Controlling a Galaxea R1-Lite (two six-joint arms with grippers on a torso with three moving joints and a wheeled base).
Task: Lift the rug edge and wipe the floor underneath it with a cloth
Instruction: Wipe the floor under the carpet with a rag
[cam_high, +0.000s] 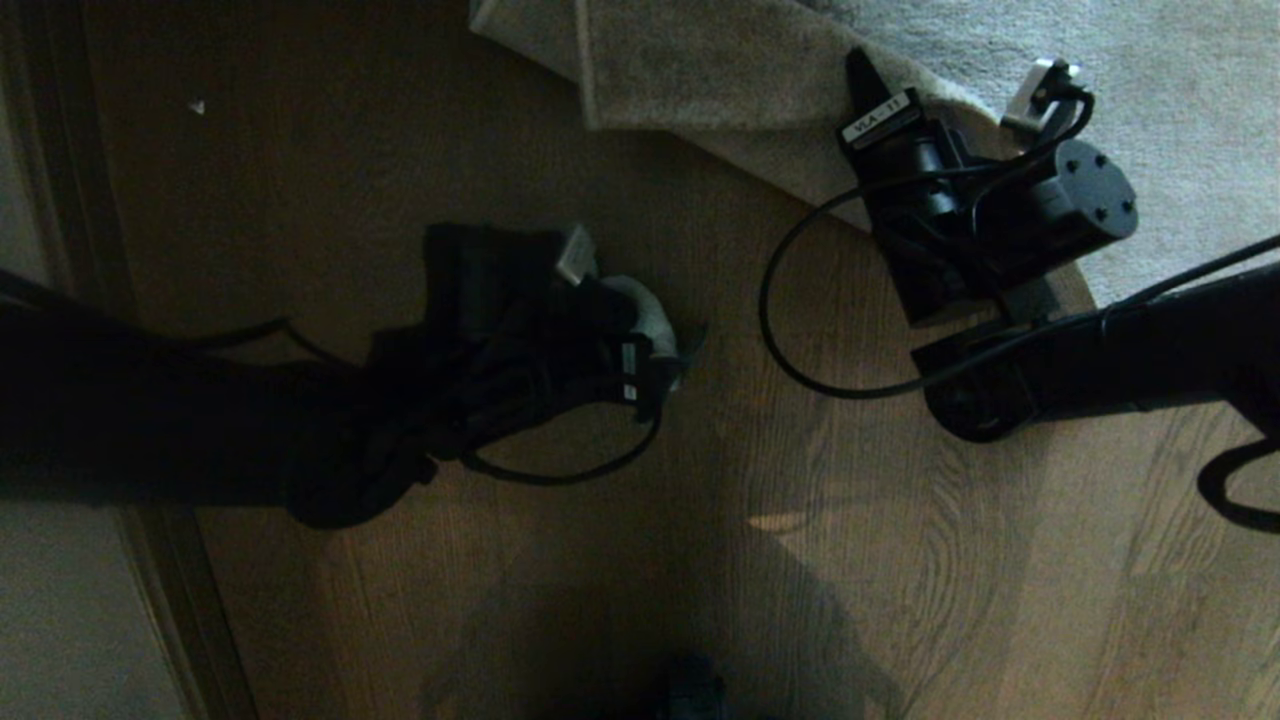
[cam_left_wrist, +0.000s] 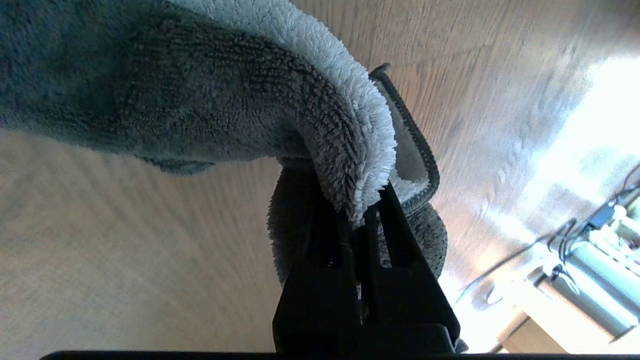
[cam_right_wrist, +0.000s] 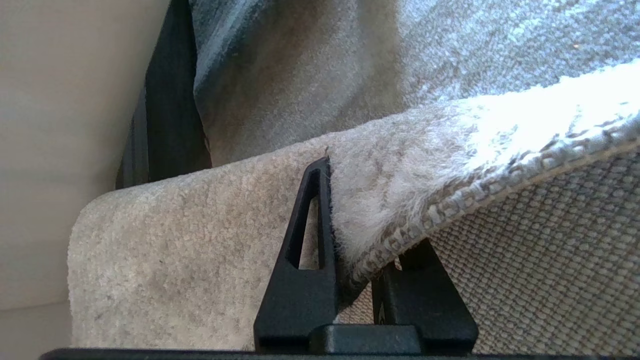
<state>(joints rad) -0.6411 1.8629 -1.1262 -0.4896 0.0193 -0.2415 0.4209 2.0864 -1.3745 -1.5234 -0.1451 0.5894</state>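
Above the floor (cam_high: 620, 560), the rug edge (cam_right_wrist: 400, 235) is pinched by the right gripper (cam_right_wrist: 360, 220), and the cloth (cam_left_wrist: 320, 125) is clamped by the left gripper (cam_left_wrist: 362, 215).

floor (cam_high: 900, 560): brown wood planks, wavy grain | dark strip (cam_high: 60, 200) along left side, paler surface beyond | bright light patch (cam_left_wrist: 600, 130) on planks | white radiator-like unit (cam_left_wrist: 590, 280) with cables

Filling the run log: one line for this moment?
left pincer: shut on cloth, over floor | right pincer: shut on rug edge, folded back
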